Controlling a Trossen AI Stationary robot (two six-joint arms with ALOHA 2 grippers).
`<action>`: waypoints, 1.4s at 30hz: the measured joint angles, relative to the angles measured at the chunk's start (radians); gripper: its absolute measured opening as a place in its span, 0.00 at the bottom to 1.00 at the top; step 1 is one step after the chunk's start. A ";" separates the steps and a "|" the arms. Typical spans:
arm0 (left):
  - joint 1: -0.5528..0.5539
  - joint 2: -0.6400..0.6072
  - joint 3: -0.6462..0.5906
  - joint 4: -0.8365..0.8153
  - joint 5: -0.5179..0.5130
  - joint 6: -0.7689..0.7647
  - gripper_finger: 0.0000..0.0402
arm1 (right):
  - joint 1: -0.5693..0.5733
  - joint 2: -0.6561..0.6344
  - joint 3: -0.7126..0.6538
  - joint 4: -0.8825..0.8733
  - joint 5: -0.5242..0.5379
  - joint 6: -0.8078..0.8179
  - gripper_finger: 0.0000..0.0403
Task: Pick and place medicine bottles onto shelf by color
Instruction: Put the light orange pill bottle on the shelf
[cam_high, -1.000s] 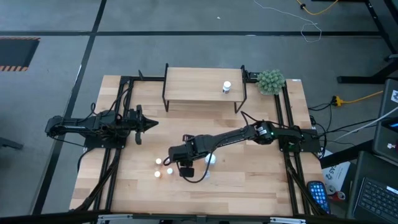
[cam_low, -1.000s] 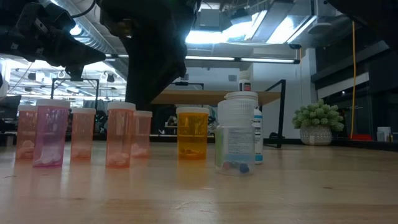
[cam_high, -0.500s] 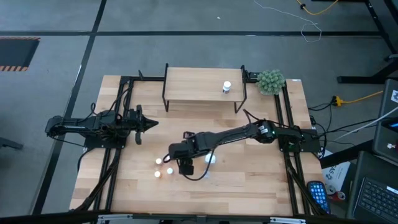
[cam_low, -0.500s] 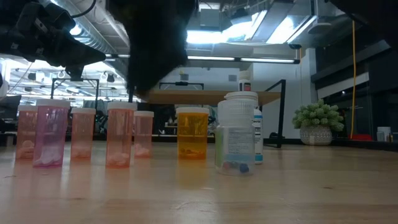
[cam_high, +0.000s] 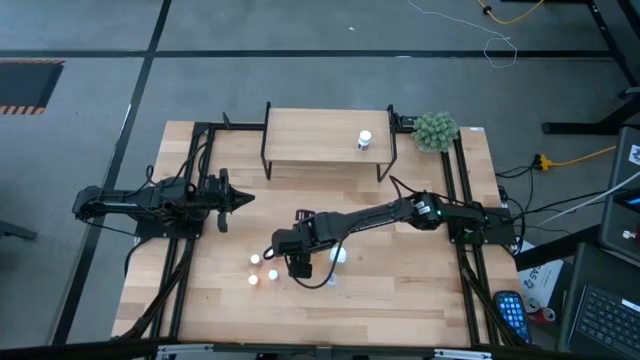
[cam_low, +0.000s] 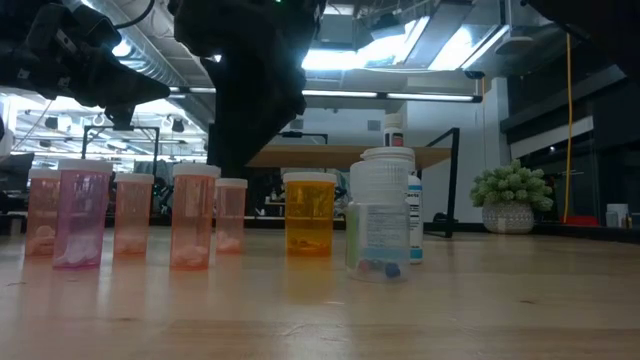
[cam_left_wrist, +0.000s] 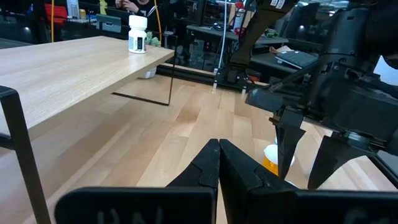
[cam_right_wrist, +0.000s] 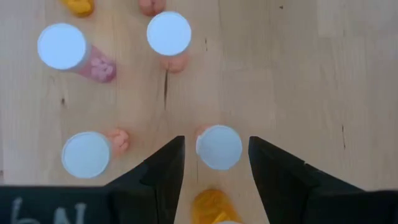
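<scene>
The jaws of the right gripper (cam_right_wrist: 211, 163) stand apart, one on each side of a white-capped bottle (cam_right_wrist: 219, 147) that stands upright on the table (cam_high: 400, 290), with a gap visible between each finger and the cap; nothing is grasped. The right arm reaches from the table's right side to the centre, its gripper pointing straight down over the bottle cluster. The left gripper (cam_left_wrist: 219, 163) is clenched with its fingers pressed together and empty, parked at the table's left side, well apart from the bottles. In the right wrist view, four white caps are visible: the one between the fingers and three others (cam_right_wrist: 61, 45) (cam_right_wrist: 168, 33) (cam_right_wrist: 86, 154) standing apart from it. In the low view, five pink bottles (cam_low: 80, 216) stand in a row, beside one orange bottle (cam_low: 309, 212) and one larger clear bottle (cam_low: 379, 214). The shelf (cam_high: 320, 135) stands at the far edge of the table and carries one white bottle (cam_high: 364, 140) near its right end. One green plant ball (cam_high: 436, 130) sits just beside the shelf on the right.
</scene>
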 joint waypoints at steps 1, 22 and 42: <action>0.000 0.000 0.000 0.000 0.000 0.000 0.00 | 0.000 0.002 0.000 0.001 0.000 -0.002 0.45; 0.000 0.000 0.000 -0.022 0.000 0.000 0.00 | -0.001 0.032 -0.002 0.014 0.031 -0.025 0.45; 0.000 0.000 0.000 -0.022 0.000 0.000 0.00 | -0.002 0.033 -0.002 -0.005 0.015 0.029 0.27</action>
